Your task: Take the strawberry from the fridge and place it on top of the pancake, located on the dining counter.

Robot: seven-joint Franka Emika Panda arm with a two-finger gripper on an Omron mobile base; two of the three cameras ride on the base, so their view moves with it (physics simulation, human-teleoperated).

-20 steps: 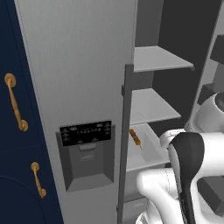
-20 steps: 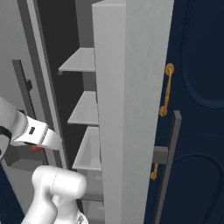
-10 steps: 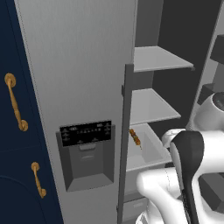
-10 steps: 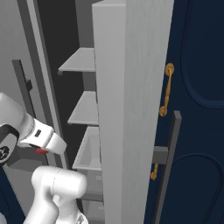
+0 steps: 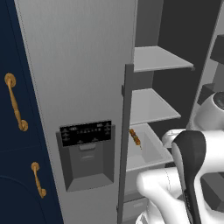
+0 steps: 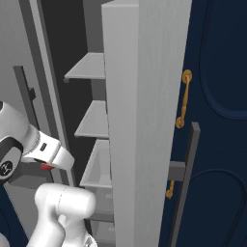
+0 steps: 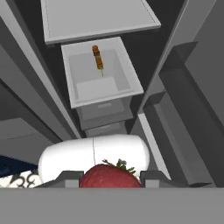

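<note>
My gripper (image 7: 111,183) is shut on the strawberry (image 7: 109,175), whose red top and green leaves rise between the two fingertips. Seen from the right base, the strawberry (image 6: 47,167) is a small red spot under the white hand, just outside the open fridge (image 6: 140,96). The fridge's left door (image 5: 78,65) carries the black dispenser recess, and grey shelves (image 5: 157,59) show inside. Below and beyond the hand lies an open grey drawer (image 7: 127,70). The pancake and the dining counter are out of view.
An elongated orange-and-brown food item (image 7: 99,58) lies in the drawer, also visible from the left base as the food item (image 5: 134,137). Navy cabinets with gold handles (image 5: 15,107) flank the fridge on both sides. A long dark-grey door handle (image 5: 126,140) stands beside the arm.
The hand holding the strawberry has drifted a little to the right in the right base view as the wrist turned. The fridge and drawer stay as they were.
</note>
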